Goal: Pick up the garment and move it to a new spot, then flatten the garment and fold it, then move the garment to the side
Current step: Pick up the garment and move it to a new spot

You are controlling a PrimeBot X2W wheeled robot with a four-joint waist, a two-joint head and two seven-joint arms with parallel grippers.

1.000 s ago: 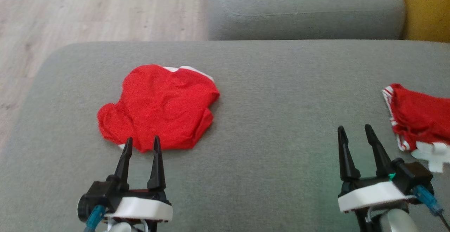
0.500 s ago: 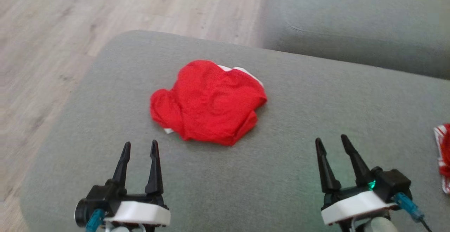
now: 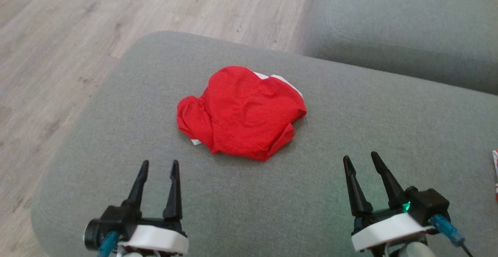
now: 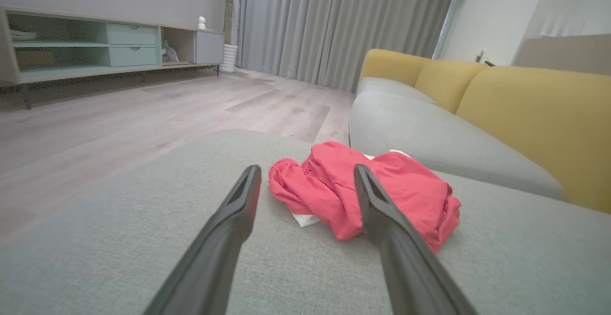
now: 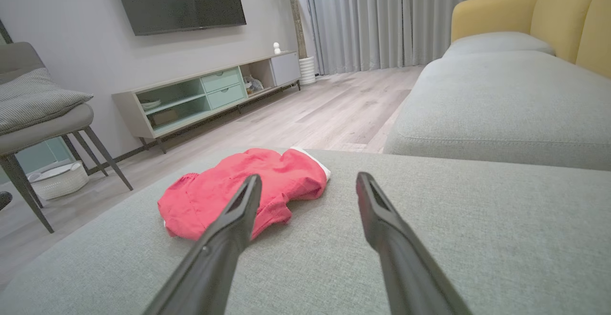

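The grey sofa seat [image 3: 350,140] carries the crumpled red garment [image 3: 241,113] near its rounded corner, with wooden floor [image 3: 78,35] beyond the garment to the left and a second grey cushion [image 3: 408,27] beyond it to the right. Bare fabric separates the garment from the left gripper [image 3: 160,163] just in front of it and the right gripper [image 3: 360,155] well to its right, both with fingers spread wide and empty. Since a second ago the head camera has swung, bringing the unmoved garment toward mid-frame and leaving only a sliver of the red-and-white cloth [image 3: 495,171] far right of it.
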